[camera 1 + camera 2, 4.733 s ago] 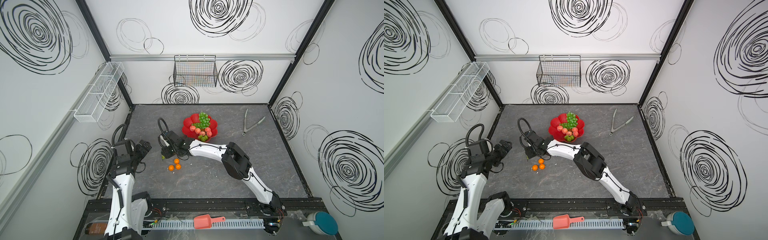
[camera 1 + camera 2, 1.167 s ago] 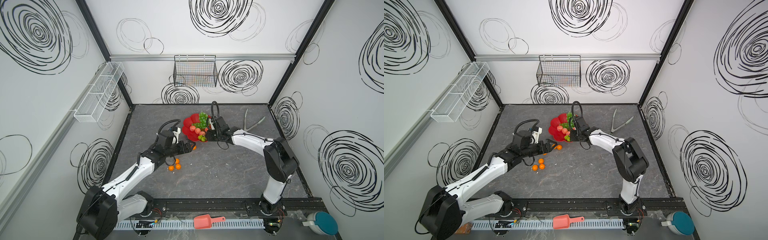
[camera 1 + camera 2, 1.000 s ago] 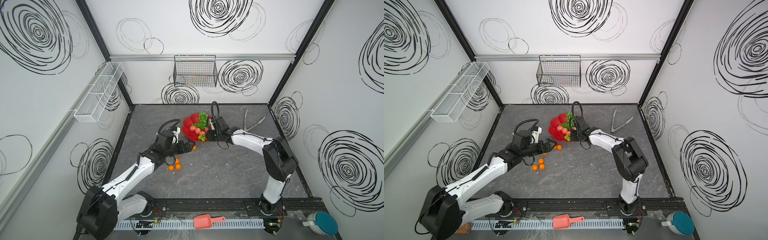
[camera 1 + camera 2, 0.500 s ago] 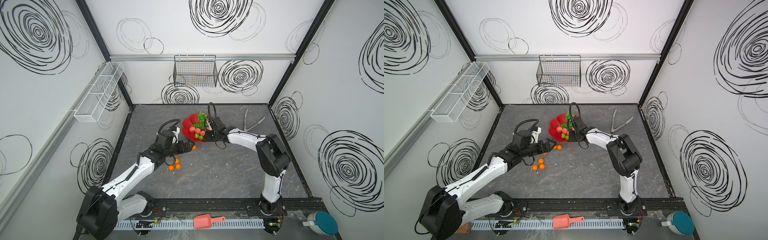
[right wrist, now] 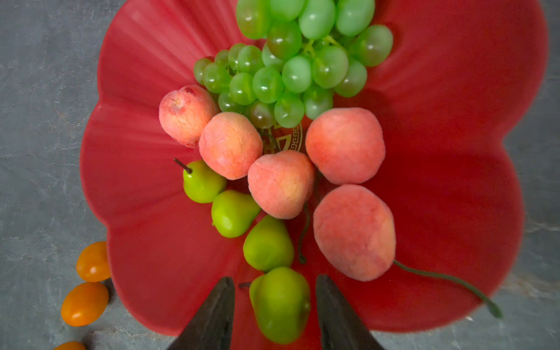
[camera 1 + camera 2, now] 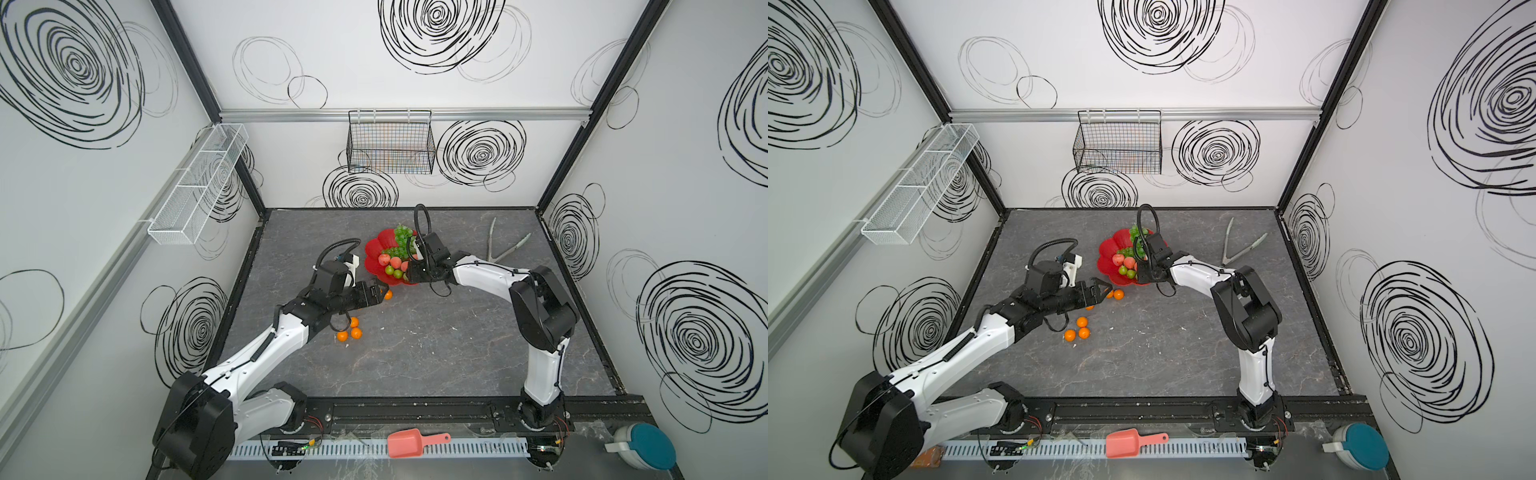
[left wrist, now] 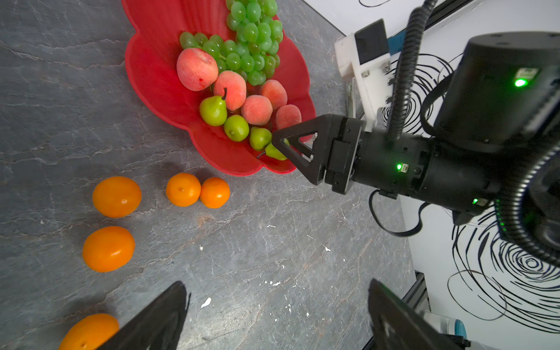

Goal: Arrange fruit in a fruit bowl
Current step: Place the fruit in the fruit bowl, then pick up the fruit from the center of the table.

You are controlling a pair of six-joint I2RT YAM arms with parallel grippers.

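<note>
we see right gripper (image 5: 274, 276) jaws parted round a green pear (image 5: 280, 303), gaps both sides | pear lies flat near red fruit bowl (image 5: 151, 151) rim, roughly 5 o'clock, stem toward the tangerines (image 5: 92, 262) | left gripper (image 7: 277, 281) wide open, empty

The grey marbled counter (image 6: 415, 361) carries the fruit bowl (image 6: 374, 254) near twelve o'clock, tongs (image 6: 496, 251) at two o'clock, and loose tangerines (image 6: 355, 333) at the bowl's seven o'clock.

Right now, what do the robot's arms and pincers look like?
The left arm and right arm have white shells with black joints. A ribbed black cable loops over each wrist. The left gripper and right gripper carry black, pointed triangular fingers. Green lights glow on the right arm.
</note>
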